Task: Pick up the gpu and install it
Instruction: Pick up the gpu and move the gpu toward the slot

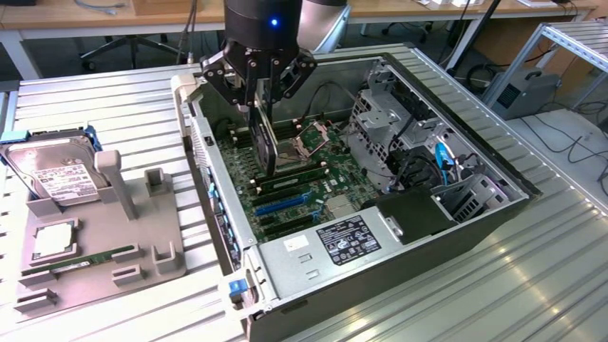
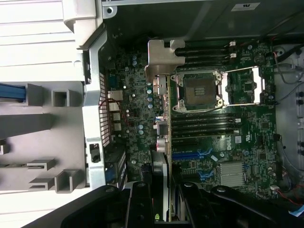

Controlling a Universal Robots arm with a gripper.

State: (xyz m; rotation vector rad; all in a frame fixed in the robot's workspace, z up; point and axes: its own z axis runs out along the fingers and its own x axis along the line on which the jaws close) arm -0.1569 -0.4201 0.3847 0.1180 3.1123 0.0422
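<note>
The gpu [image 1: 266,146] is a dark flat card that hangs upright, edge down, inside the open computer case [image 1: 409,249]. My gripper [image 1: 263,107] is shut on its top edge. The card's lower end hovers just above the green motherboard [image 1: 309,203], near the memory slots. In the wrist view the gpu [image 2: 165,118] appears edge-on, with its silver bracket [image 2: 163,59] at the far end. The black fingers [image 2: 140,202] of the gripper [image 2: 164,202] clamp the card from both sides. Blue expansion slots [image 2: 190,155] lie beside the card.
The open processor socket [image 2: 197,90] sits beside the card. A metal drive cage [image 1: 380,121] and cables fill the case at the exterior view's right. On the exterior view's left, a grey fixture [image 1: 90,281] holds a hard drive [image 1: 57,174], a processor chip [image 1: 53,242] and a green memory stick [image 1: 81,262].
</note>
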